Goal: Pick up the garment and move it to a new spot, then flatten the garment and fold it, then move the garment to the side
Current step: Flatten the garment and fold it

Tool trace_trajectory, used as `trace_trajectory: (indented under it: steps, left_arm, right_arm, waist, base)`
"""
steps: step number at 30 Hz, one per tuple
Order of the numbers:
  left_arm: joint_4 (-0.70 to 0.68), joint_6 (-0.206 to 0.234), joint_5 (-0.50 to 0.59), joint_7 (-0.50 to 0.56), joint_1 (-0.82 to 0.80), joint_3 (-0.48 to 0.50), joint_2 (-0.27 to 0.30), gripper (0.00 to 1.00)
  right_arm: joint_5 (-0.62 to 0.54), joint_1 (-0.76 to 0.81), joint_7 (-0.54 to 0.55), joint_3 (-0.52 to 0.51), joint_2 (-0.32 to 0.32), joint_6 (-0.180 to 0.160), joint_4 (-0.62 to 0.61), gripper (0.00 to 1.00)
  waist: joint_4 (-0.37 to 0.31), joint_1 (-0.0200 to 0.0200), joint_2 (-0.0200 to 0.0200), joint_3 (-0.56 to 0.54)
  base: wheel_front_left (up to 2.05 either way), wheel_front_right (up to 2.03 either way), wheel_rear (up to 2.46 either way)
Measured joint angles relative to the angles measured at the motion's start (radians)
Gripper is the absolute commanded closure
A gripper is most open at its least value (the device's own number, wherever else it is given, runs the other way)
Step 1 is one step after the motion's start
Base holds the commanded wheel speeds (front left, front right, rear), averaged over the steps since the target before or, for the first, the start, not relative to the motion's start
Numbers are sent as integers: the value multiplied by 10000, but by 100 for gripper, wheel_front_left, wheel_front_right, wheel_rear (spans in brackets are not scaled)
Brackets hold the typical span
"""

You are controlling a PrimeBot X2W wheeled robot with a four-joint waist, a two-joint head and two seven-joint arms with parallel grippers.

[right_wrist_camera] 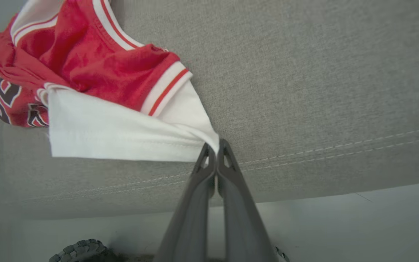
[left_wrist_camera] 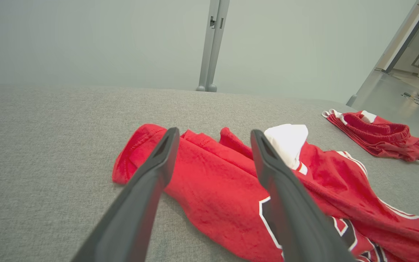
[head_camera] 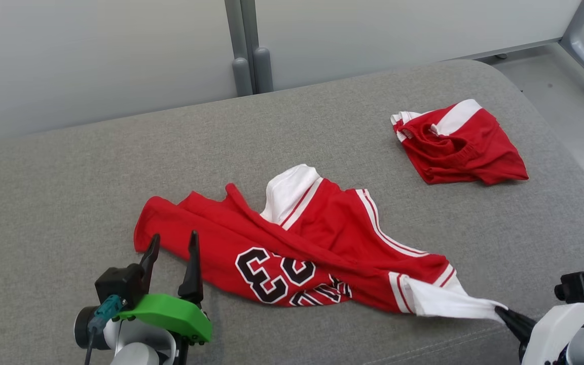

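Grey padded tabletop [head_camera: 69, 192] runs across the head view: the red jersey [head_camera: 332, 228] lies rumpled near the middle, a second red garment [head_camera: 462, 147] far right. The left gripper [head_camera: 173, 238] hovers wide open at the jersey's left end; the right gripper [head_camera: 504, 311] pinches its white sleeve [head_camera: 449, 304] at the near right. From the left wrist, the spread fingers [left_wrist_camera: 149, 178] frame that left edge. From the right wrist, the sleeve draws taut to the closed tips. Light, limp cloth, I reckon: best taken by hems or corners.

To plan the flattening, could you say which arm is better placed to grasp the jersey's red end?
Left: the left fingers are open at the jersey, by its red end; right fingers shut on the white sleeve.
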Motion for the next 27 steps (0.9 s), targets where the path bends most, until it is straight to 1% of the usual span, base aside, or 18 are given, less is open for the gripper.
trace_trajectory:
  steps: [1, 4, 7, 10, 14, 17, 24, 27]
  left_arm:
    - [0, 0, 10, 0, 0, -15, 0, 0]
    - [0, -6, 50, 59, -11, -127, 4, 0]
    - [35, -82, 387, 351, -189, -520, 35, 0]
    - [207, -207, 677, 849, -922, -941, 109, 0]
    - [472, -291, 934, 1557, -2189, -1156, 127, 0]
    - [849, -291, 1055, 2134, -2928, -1264, 92, 0]
    - [1975, -290, 949, 3632, -3878, -1289, 4, 0]
    - [2428, -274, 936, 4265, -4341, -1231, -21, 0]
  right_arm:
    - [-67, -32, -148, -104, 4, -63, 23, 100]
    - [-52, -151, -422, -307, 153, -50, 2, 100]
    - [-48, -445, -633, -336, 527, 61, -199, 100]
    - [-81, -692, -686, -199, 677, 221, -320, 100]
    - [-451, -916, -654, 196, 771, 374, -305, 100]
    - [-706, -1089, -610, 439, 805, 393, -215, 100]
    - [-1124, -1685, -546, 719, 1016, 575, 15, 100]
    - [-1365, -2014, -545, 892, 1177, 717, 63, 100]
  waist:
    - [0, 0, 0, 29]
    - [7, 0, 0, 98]
    - [38, 0, 0, 220]
    - [77, 0, 0, 357]
    - [83, 0, 0, 585]
    - [18, 0, 0, 779]
    - [-367, 0, 0, 1245]
    - [-590, 0, 0, 1480]
  base:
    - [0, 0, 0]
    - [0, 0, 0]
    - [0, 0, 0]
    - [0, 0, 0]
    - [0, 0, 0]
    - [0, 0, 0]
    - [0, 0, 0]
    - [0, 0, 0]
